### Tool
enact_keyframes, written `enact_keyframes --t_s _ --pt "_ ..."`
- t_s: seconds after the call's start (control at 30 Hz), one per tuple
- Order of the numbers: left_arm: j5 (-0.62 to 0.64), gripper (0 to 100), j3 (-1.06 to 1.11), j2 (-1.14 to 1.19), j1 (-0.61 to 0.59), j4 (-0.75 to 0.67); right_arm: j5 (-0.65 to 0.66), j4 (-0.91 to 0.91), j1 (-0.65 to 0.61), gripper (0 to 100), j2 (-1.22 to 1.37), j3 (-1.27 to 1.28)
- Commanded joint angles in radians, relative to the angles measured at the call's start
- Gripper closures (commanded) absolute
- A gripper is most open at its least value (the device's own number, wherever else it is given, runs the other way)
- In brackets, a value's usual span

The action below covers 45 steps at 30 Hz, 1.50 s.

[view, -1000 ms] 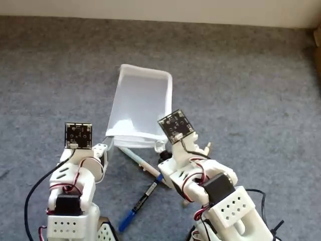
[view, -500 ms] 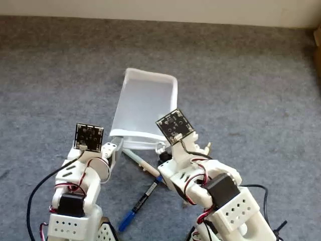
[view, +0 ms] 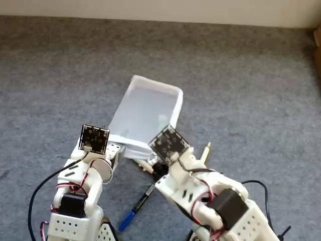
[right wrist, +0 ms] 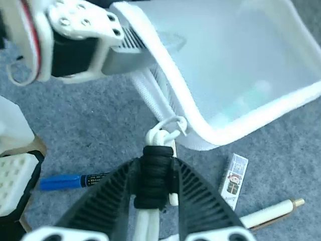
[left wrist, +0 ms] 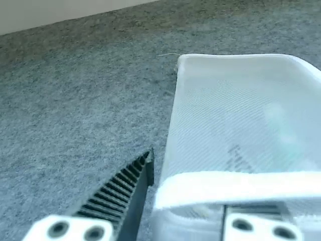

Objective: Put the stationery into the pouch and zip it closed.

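A white mesh pouch (view: 150,110) lies slanted on the grey carpet, with a pale greenish item (right wrist: 246,100) showing through its mesh. My left gripper (view: 116,149) is part open at the pouch's near left corner. My right gripper (right wrist: 153,170) is shut on the black zipper pull cord (right wrist: 153,183) at the pouch's near edge. A blue-capped black pen (view: 138,205) lies between the two arms. A cream pen with a gold tip (right wrist: 271,212) and a small printed eraser (right wrist: 233,179) lie beside the right gripper.
Grey carpet (view: 251,75) stretches all around the pouch. A pale wall strip (view: 160,7) runs along the far edge. Both arm bases crowd the near edge, with the blue pen on the floor between them.
The pouch has slid right and nearer and turned a little. The left gripper followed its corner. The right arm swung left and higher, still on the zipper pull.
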Motion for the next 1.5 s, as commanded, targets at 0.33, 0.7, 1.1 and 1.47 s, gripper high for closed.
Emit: enact_keyframes --t_s 0.33,0.7,1.1,1.47 --pt "-0.012 98 0.015 -0.018 0.010 0.009 0.034 -0.041 -0.022 99.3 -0.120 -0.028" --pt "-0.012 99 -0.008 -0.018 -0.084 0.012 0.031 -0.064 0.015 99.2 -0.117 -0.015" --pt "-0.077 99 -0.090 -0.018 -0.084 0.181 -0.074 -0.064 0.170 79.7 -0.117 -0.015" --pt "-0.077 99 -0.128 -0.018 -0.188 0.184 -0.074 -0.091 0.245 79.7 -0.116 -0.013"
